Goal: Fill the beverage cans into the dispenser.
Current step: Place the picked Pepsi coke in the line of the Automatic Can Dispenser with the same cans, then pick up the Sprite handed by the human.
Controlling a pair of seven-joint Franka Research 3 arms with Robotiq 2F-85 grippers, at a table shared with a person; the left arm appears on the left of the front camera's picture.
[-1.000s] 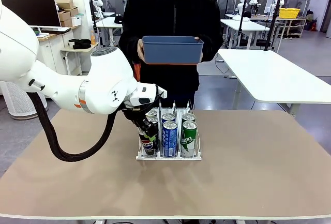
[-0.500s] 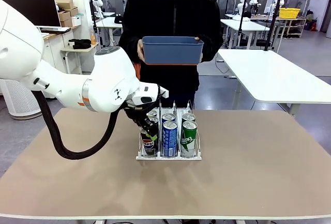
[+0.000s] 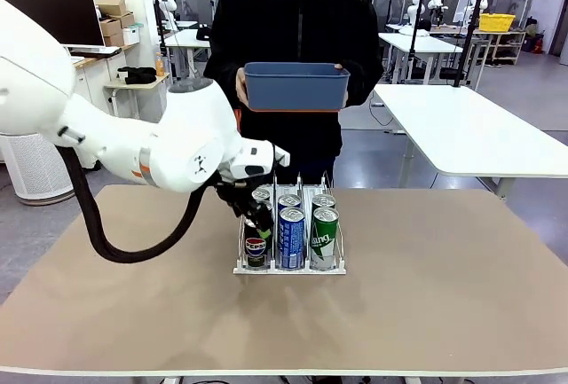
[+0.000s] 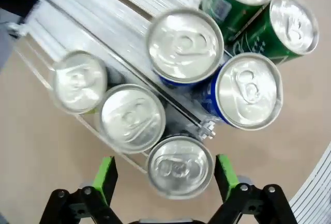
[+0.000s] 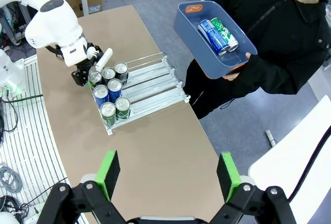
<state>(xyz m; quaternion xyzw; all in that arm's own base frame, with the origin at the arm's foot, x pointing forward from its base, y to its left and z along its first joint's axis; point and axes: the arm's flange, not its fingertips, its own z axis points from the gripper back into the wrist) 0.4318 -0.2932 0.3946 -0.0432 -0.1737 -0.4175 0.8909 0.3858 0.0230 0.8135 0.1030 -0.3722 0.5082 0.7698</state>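
Fingers (image 4: 107,175) of the left gripper (image 4: 165,163) now stand released, with the green pads apart on either side of the black Pepsi can (image 4: 180,166) they clamped a second ago. That can stands on its own at the front of the dispenser (image 3: 288,270), in the left lane. In the left wrist view it sits at 6 o'clock. Two more silver tops trail behind it toward 10 o'clock, and the blue cans (image 4: 248,90) and green cans (image 4: 292,23) spread toward 1 o'clock. From the front, the left gripper sits at 12 o'clock just above the can's top, and the pads look clear of its sides. I judge this placement done, so the arm is free to lift away. Farther out, at 12 o'clock from the dispenser, the person holds a blue bin (image 3: 295,87) with two more cans (image 5: 217,32) lying in it, so the filling isn't finished. The right gripper (image 5: 168,171) hangs high over the table (image 5: 155,146), jaws spread and empty.
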